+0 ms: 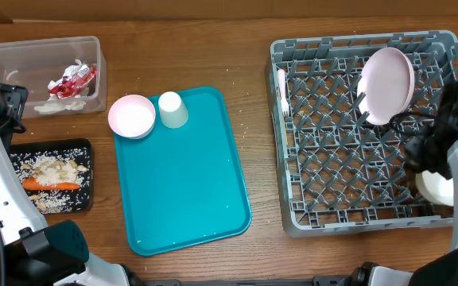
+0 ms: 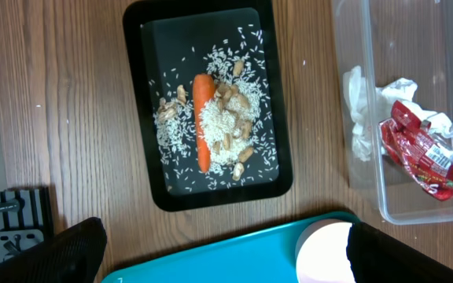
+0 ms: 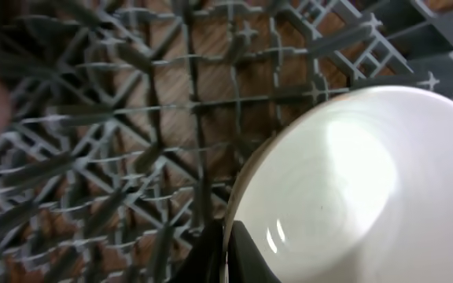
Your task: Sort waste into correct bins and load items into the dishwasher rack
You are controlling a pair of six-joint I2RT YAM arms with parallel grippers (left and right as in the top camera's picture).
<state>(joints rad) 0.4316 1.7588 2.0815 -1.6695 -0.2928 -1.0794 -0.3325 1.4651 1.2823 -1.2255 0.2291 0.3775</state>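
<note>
The grey-blue dishwasher rack (image 1: 348, 214) stands at the right. In it the pale pink plate (image 1: 386, 85) stands on edge at the back, and the cream fork (image 1: 282, 89) lies by its left wall. My right gripper (image 3: 226, 245) is shut on the rim of a pale bowl (image 3: 352, 181) and holds it over the rack's pegs at the front right corner (image 1: 436, 187). My left gripper (image 2: 226, 263) is open and empty, above the black tray. The other bowl (image 1: 132, 116) and the white cup (image 1: 172, 110) stand on the teal tray. The black tray (image 2: 144, 94) holds the carrot (image 2: 203, 118) and rice scraps (image 2: 230, 122). The clear tub (image 2: 360, 47) holds napkins (image 2: 360, 110) and the red wrapper (image 2: 419, 149).
The teal serving tray (image 1: 189, 191) lies in the middle of the wooden table, between the bins and the rack. A few rice grains lie scattered on the wood beside it. My left arm's base fills the lower left corner.
</note>
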